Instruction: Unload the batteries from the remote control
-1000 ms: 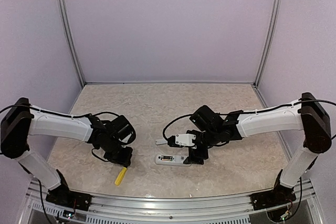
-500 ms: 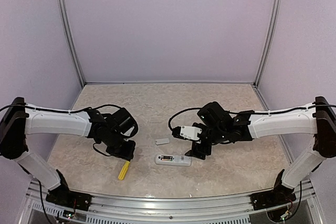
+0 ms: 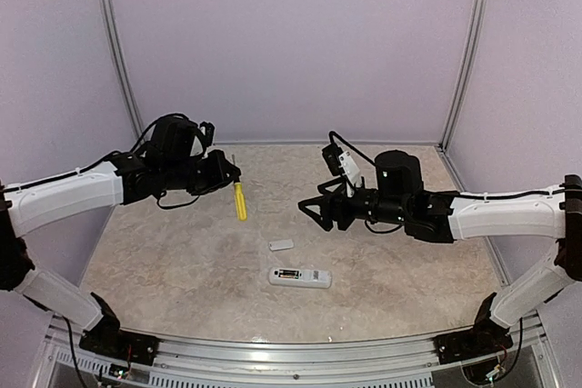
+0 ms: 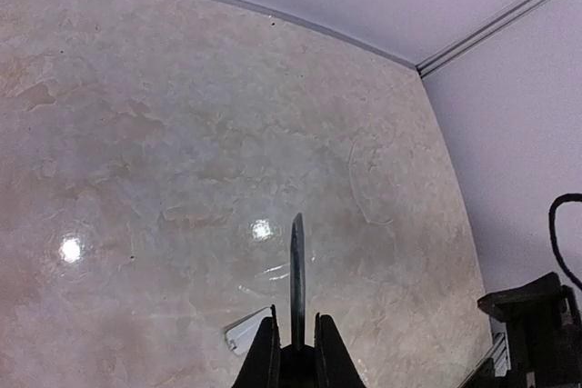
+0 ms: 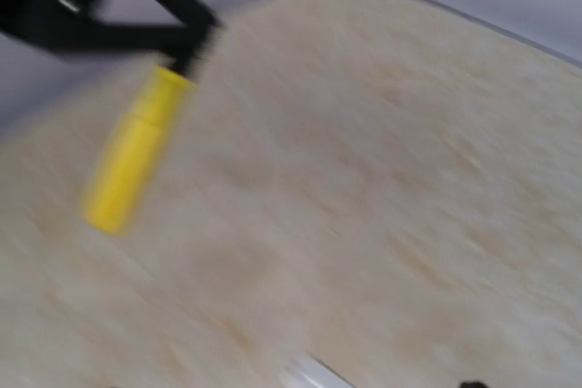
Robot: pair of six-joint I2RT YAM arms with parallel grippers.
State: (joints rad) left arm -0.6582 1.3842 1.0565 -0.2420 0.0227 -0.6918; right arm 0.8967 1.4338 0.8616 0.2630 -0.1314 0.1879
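Note:
The white remote control (image 3: pixel 300 276) lies flat on the table near the front middle, with a dark greyish recess toward its left end. The batteries are too small to make out there. My left gripper (image 3: pixel 218 173) is raised at the back left, shut on the yellow-handled screwdriver (image 3: pixel 239 199). In the left wrist view its dark shaft (image 4: pixel 296 279) sticks out between my fingers (image 4: pixel 268 363). My right gripper (image 3: pixel 311 213) hovers above and behind the remote with its jaws apart and empty. The blurred right wrist view shows the yellow handle (image 5: pixel 136 150) but not my own fingers.
A small white cover piece (image 3: pixel 282 245) lies on the table just behind the remote. It also shows in the left wrist view (image 4: pixel 245 332). Purple walls with metal posts (image 3: pixel 118 52) enclose the marbled tabletop (image 3: pixel 182 261).
My left gripper has lifted the screwdriver off the front left of the table and carried it up and back. My right gripper has risen away from the remote, which stays put.

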